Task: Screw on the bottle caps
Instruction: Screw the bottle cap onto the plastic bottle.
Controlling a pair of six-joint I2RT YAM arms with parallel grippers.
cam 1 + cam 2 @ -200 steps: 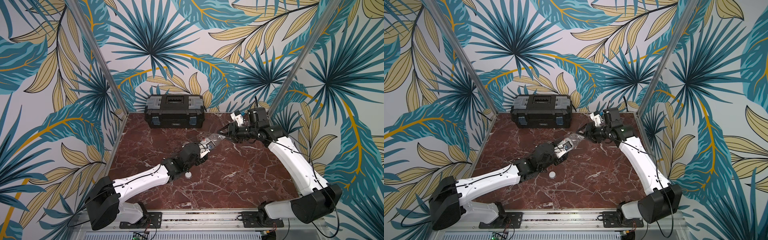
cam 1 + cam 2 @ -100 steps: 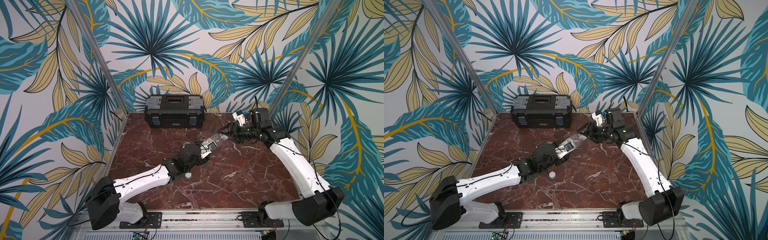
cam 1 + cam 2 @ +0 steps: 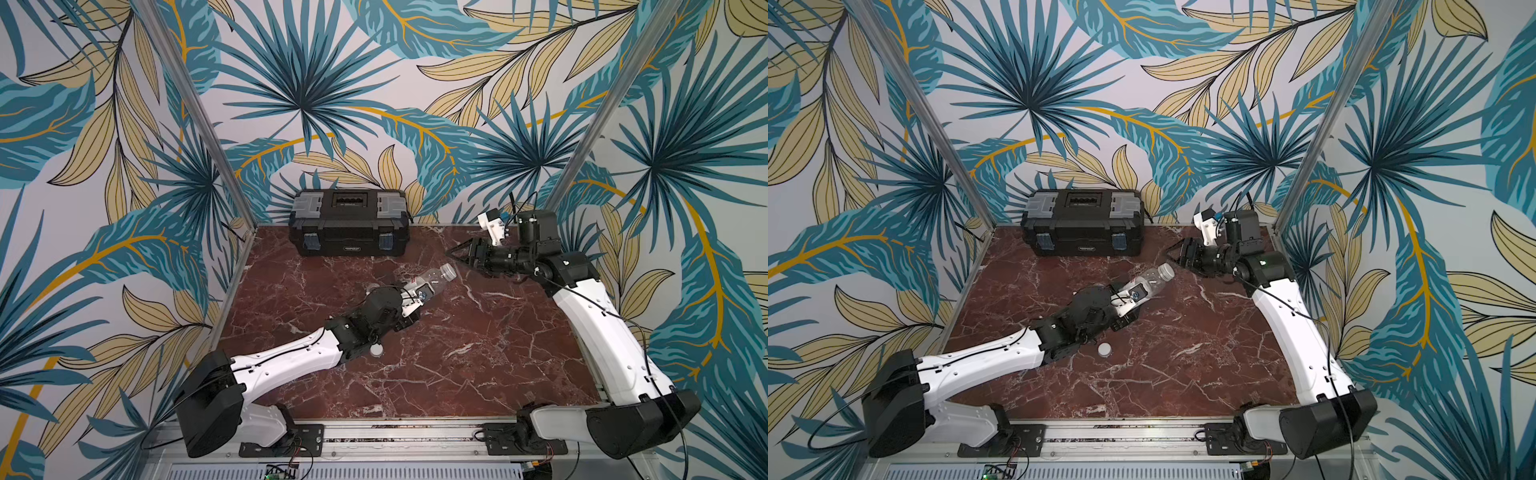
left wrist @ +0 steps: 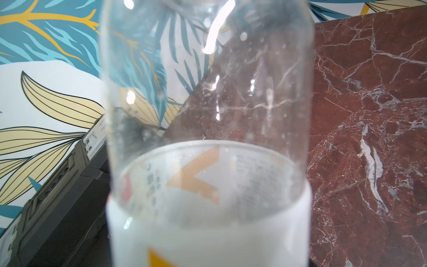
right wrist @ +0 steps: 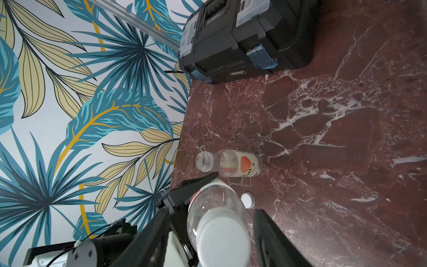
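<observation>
Bottle capping, both hands in both top views. The left hand (image 3: 415,293) is clamped around the labelled lower body of the capped bottle (image 3: 434,279), which it holds tilted above the worktop (image 3: 478,353), neck pointing away from its wrist and toward the right hand (image 3: 457,254). The fitted cap (image 3: 449,270), white, sits on that neck; how far it is threaded cannot be told. The right hand stands just beyond the fitted cap with its 2 jaws apart and nothing between them. In the right wrist view they flank the cap without touching it.

The left wrist view is filled by the clear bottle wall and its white label with orange marks.

A loose cap (image 3: 377,351) lies flat on the worktop behind the left hand, just beside that arm's wrist and well apart from the right hand. The open bottle (image 5: 228,165), with a red mark on its label, stands upright on the worktop, past the left hand as seen from the right hand, its neck bare.

The worktop is dark red marble with white veins. A black toolbox (image 3: 349,228), shut, stands at its far edge, ahead of both hands. The walls (image 3: 299,104) carry a print of blue and yellow leaves.
</observation>
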